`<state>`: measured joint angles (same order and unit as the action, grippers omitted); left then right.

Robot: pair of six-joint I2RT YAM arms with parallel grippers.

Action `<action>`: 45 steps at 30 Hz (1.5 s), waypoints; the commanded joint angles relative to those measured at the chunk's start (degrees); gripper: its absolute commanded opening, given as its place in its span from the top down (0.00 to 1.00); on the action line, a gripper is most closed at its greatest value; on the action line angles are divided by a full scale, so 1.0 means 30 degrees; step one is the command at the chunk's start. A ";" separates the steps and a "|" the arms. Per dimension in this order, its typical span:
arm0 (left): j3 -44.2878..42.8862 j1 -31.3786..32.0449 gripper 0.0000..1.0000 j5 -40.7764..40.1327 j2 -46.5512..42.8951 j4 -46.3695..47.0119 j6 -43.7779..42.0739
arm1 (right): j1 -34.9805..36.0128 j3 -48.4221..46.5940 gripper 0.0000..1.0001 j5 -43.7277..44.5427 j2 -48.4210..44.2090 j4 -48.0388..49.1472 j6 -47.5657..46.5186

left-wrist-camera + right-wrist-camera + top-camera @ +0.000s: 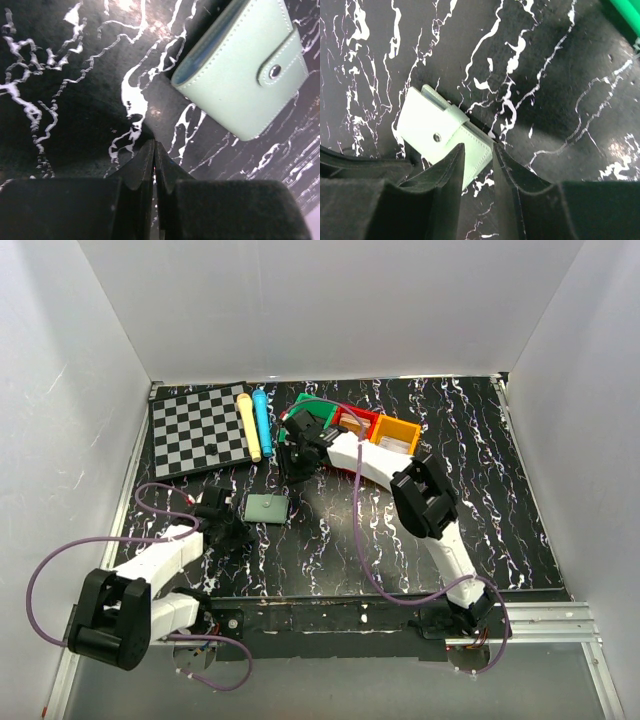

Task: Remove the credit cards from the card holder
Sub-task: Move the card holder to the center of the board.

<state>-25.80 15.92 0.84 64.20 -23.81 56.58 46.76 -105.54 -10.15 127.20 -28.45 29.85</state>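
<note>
The card holder (267, 507) lies flat on the black marbled table, pale green-blue, closed by its snap tab. No credit cards show; they are hidden or out of view. My left gripper (233, 523) is just left of the holder, low over the table, shut and empty. In the left wrist view its tips (153, 146) meet, and the holder (245, 75) lies at the upper right, apart from them. My right gripper (297, 465) is behind and right of the holder, open. In the right wrist view the right gripper (478, 149) frames a corner of the holder (432, 127) without touching it.
A checkerboard mat (200, 430) lies at the back left with a yellow cylinder (247, 426) and a blue cylinder (263, 420) beside it. Green (312, 405), red (358, 420) and orange (397, 433) bins stand at the back behind the right arm. White walls enclose the table.
</note>
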 commanded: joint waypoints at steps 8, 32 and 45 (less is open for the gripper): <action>-0.0306 -0.0269 0.81 0.1096 0.1420 0.1432 -0.0373 | 0.0233 -0.2324 0.53 -0.1800 0.2162 -0.0977 0.0335; -0.1388 -0.0327 0.70 0.4374 0.4405 0.5036 -0.3975 | 0.0847 1.0270 0.60 -0.3882 -0.4513 0.4997 0.1387; -0.2268 -0.0092 0.57 0.3853 0.2538 0.3897 -0.4737 | 0.0087 1.4523 0.21 -0.1303 -1.0023 0.4618 0.1596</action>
<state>-30.28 15.51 15.44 76.99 -8.71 44.86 48.58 -63.44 -17.02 102.15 -15.00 35.59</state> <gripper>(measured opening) 0.376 0.718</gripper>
